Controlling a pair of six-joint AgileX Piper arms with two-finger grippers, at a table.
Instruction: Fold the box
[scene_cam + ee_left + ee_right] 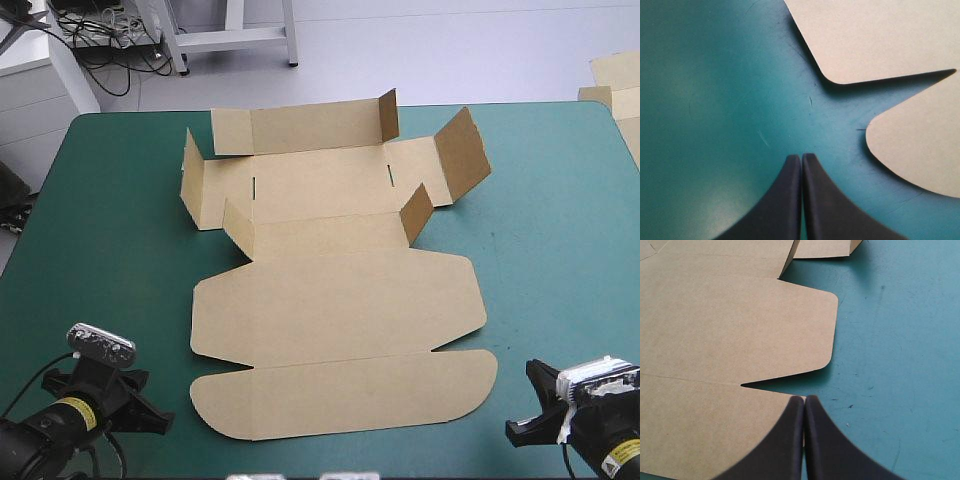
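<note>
The brown box [335, 300] lies mostly flat mid-frame on the teal-green surface [120, 200], only its far flaps raised. The left tool [801, 161] and right tool [804, 401], both closed and empty, sit near its rounded lower flap. Folding seems barely begun; next, a wall needs lifting.

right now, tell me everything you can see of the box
The box is a cut sheet of brown board, unfolded at the middle of the teal-green cover. Several flaps on its far part stand raised; the near panels, with rounded corners, lie flat. The left end effector and the right end effector, both shut, sit by its near corners, holding nothing.
</note>
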